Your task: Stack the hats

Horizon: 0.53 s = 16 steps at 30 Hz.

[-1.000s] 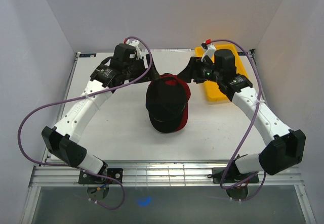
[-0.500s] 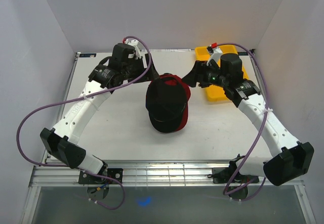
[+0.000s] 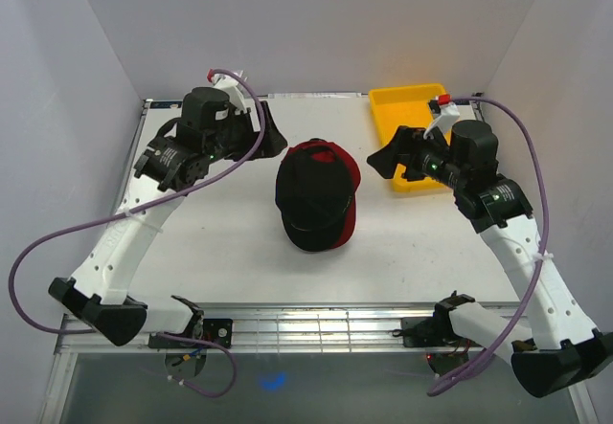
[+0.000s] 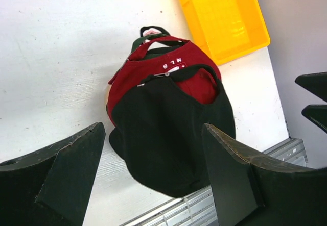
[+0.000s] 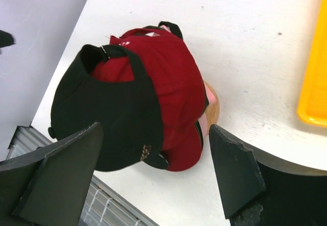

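**Both sets of fingers spread wide, nothing held, hats piled mid-desk**

The left fingers (image 4: 66, 167) stand wide apart and grip nothing. In the left wrist view the hat pile shows in the gap between them, some way beyond the tips, with bare desk (image 3: 211, 233) around it. From above, these fingers hang just left of the middle of the desk, close beside the pile.

The right fingers (image 5: 235, 170) are also spread wide and hold nothing. They touch no hat. In the top view they hover to the right of the pile, just beside the near left corner of the yellow tray (image 3: 410, 108).

The hats sit in one pile at the middle of the desk, between the two arms. The black hat (image 3: 311, 199) lies on top, its brim toward the near edge. The red hat (image 3: 351, 177) is under it, showing along the right and far sides. A strap of the dark green hat (image 4: 152, 49) peeks out behind the red one. A sliver of the pink hat (image 5: 203, 122) shows below the red hat, next to the wooden stand (image 5: 213, 106).
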### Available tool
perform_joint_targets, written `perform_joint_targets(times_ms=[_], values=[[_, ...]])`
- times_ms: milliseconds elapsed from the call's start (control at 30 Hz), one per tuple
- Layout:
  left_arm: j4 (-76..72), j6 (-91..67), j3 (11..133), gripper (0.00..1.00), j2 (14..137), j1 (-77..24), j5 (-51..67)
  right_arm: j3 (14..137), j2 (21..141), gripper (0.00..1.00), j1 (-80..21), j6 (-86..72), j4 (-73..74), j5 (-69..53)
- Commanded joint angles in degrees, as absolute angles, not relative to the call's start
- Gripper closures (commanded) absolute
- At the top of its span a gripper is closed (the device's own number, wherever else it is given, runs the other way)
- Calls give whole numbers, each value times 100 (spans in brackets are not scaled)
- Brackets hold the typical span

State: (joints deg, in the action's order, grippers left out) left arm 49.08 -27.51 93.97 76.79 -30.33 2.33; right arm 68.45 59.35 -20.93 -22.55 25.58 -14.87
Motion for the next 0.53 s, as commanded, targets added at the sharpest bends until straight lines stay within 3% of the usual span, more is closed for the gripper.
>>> perform_joint_targets(times_ms=[0,500], values=[[5045,-2601,9255,12,7234,-3006,88,6856,5573,11,-2048,-2285,3180,-897],[5124,-2654,9079,13,6917,-3006,88,6899,5001,11,-2048,-2215,3489,-492]])
